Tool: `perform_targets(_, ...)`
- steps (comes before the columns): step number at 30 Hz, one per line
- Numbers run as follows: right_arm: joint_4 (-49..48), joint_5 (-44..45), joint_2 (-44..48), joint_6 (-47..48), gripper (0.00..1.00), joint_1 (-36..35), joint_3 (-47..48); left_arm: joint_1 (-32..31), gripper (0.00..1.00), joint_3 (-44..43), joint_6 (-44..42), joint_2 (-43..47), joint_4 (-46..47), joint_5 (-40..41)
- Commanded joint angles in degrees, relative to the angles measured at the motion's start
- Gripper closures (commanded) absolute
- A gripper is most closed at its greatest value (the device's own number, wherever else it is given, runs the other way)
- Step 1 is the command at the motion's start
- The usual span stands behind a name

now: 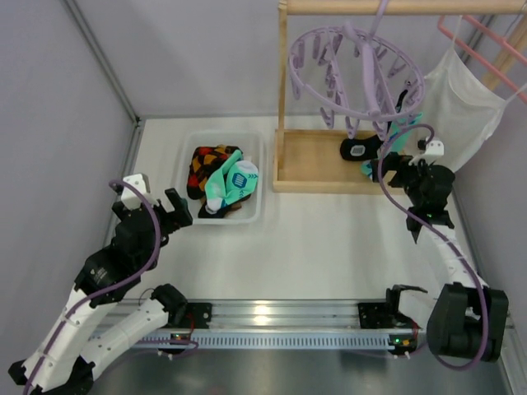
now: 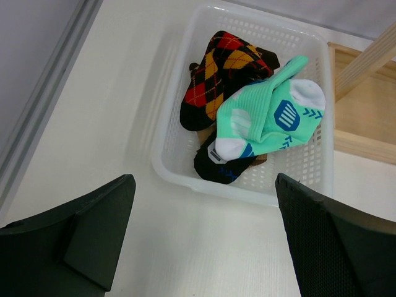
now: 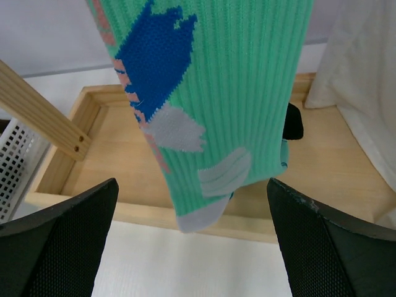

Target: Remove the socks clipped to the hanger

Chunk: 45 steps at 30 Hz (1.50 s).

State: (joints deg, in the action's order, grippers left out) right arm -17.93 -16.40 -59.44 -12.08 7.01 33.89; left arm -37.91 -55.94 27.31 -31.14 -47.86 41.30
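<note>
**Socks: one hanging mint sock (image 1: pixel 398 134) on the hanger (image 1: pixel 354 70), three in the basket (image 1: pixel 262 191)**

Your right end effector (image 1: pixel 384 167) stands at the right front of the wooden rack (image 1: pixel 317 164). Its fingers (image 3: pixel 55 247) are spread wide and hold nothing. The lavender hanger dangles, tilted, from the rack's top bar. The hanging mint sock drops from the ring's right side. In your right wrist view it fills the frame just ahead of the open end effector, with its grey toe low over the front rail of the rack's base. It touches neither finger.

A black sock (image 1: pixel 358 150) sits low over the rack's wooden base, just left of the mint one. You cannot tell whether it hangs from a peg or lies on the wood. A white mesh bag (image 1: pixel 465 99) hangs to the right of the rack, close beside your right arm.

Your left end effector (image 1: pixel 175 210) is also open and empty. It hovers over the bench (image 1: pixel 329 239) near the left front corner of the white basket. Inside the basket lies an argyle sock (image 2: pixel 226 68). A second mint sock (image 2: pixel 272 117) is draped across it. A dark sock with blue marks (image 2: pixel 219 167) lies partly under both, against the front wall.
</note>
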Motion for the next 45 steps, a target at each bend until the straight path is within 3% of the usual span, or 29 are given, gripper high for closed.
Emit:
perform_targets(1,-17.8,-11.0,-4.8,1.4,0.01,2.9,1.4,0.3,0.02,0.4,-0.8,-0.8,2.9,-1.0)
perform_targets(5,-22.6,-8.1,-9.6,0.2,0.01,3.6,1.2,0.2,0.02,0.7,-1.3,-0.6,3.5,-2.2)
perform_targets(17,-36.5,-15.0,-23.8,1.7,0.01,4.2,4.2,0.3,0.02,1.4,-2.8,-1.6,5.2,-6.7)
perform_targets(22,-38.8,-11.2,-25.3,0.8,0.02,4.1,3.8,0.3,0.02,1.4,-3.1,-2.3,5.6,-7.6)
perform_targets(24,-39.2,-11.3,-25.5,0.9,0.12,3.9,3.6,0.3,0.02,1.2,-3.2,-2.5,5.6,-7.6)
perform_targets(25,-39.5,-11.2,-25.6,0.8,0.29,3.7,3.6,0.4,0.02,1.2,-3.2,-2.7,5.6,-7.6)
perform_targets(27,-40.6,-11.7,-25.8,-0.3,0.52,3.4,3.3,0.6,0.02,1.2,-3.2,-3.0,5.6,-7.8)
perform_targets(28,-40.9,-12.4,-25.8,-0.8,0.84,3.2,3.2,0.7,0.02,1.1,-3.2,-3.1,5.6,-7.9)
perform_targets(30,-40.6,-12.3,-24.9,-1.5,1.0,2.0,2.7,0.9,0.02,0.9,-3.3,-3.1,5.5,-7.9)
perform_targets(34,-38.5,-3.6,-16.8,1.0,1.0,-4.1,-1.6,1.0,0.02,-2.0,-2.7,-4.0,5.5,-10.4)
perform_targets(40,-32.6,18.6,-6.3,3.1,1.0,-19.8,-6.7,0.9,0.02,-10.9,1.7,-9.1,10.2,-29.0)
perform_targets(45,-28.0,31.9,-3.0,5.9,1.0,-33.3,-6.6,0.9,0.02,-26.8,2.7,-20.8,11.9,-40.9)
